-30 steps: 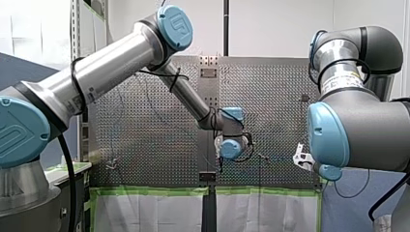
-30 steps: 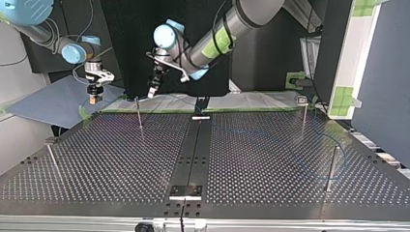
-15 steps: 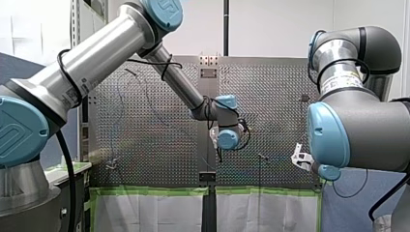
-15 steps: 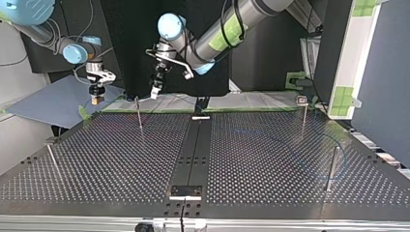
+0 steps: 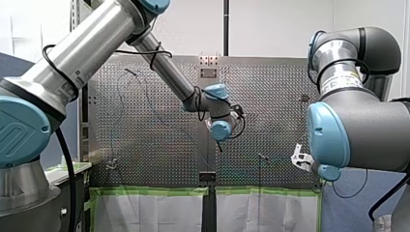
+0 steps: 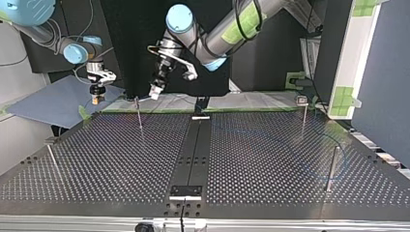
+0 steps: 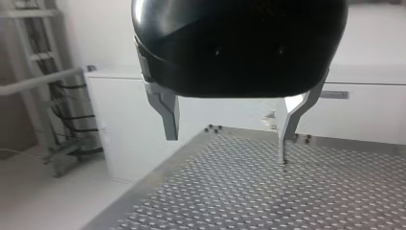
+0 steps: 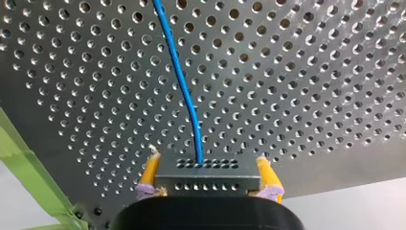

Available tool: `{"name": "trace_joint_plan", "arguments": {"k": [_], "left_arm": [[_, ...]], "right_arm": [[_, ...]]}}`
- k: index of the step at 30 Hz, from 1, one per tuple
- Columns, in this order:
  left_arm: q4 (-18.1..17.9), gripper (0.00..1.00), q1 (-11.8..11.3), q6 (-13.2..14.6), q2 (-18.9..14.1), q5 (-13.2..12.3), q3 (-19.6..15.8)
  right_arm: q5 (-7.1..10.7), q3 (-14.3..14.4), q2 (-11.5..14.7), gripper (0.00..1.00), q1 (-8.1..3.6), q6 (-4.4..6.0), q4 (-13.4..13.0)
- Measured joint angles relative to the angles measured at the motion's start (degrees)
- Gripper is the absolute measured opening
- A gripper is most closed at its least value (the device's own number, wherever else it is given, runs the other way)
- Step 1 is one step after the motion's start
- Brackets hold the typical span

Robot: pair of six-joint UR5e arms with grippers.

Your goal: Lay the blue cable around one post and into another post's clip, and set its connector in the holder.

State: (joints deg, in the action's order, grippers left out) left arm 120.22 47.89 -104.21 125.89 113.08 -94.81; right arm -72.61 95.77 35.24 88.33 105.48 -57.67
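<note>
Right gripper (image 8: 207,162) was seen clamped by its yellow pads (image 8: 150,168) on a dark, hole-dotted connector (image 8: 207,180), from which the thin blue cable (image 8: 181,79) was trailed across the perforated table (image 8: 311,96), close to its edge; left gripper (image 7: 227,130) was held spread apart above another edge.

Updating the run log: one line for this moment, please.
left gripper: open, empty | right gripper: shut on connector | blue cable: runs ahead over perforated table

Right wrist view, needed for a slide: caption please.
My right gripper clamps the connector, blue cable running ahead over the perforated table.
</note>
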Motion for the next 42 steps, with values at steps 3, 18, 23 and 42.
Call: {"name": "trace_joint_plan", "arguments": {"k": [3,18,23,42], "left_arm": [[-1.1,0.99,-0.7,-0.2,-1.4,0.3,-1.5],[-6.5,0.99,-7.1,1.4,-8.8,-1.3,-8.8],[-7.9,0.99,-9.4,1.7,-11.2,-3.6,-11.2],[-6.6,0.99,-16.2,3.0,-12.6,-5.9,-19.8]], "right_arm": [[0.00,0.0,-0.1,0.00,0.05,0.00,0.0],[0.20,0.0,-0.6,0.00,0.27,0.37,-0.5],[0.41,0.0,-1.2,0.00,0.30,0.60,-0.8],[0.53,-0.6,-1.7,0.00,0.74,0.54,-0.6]]}}
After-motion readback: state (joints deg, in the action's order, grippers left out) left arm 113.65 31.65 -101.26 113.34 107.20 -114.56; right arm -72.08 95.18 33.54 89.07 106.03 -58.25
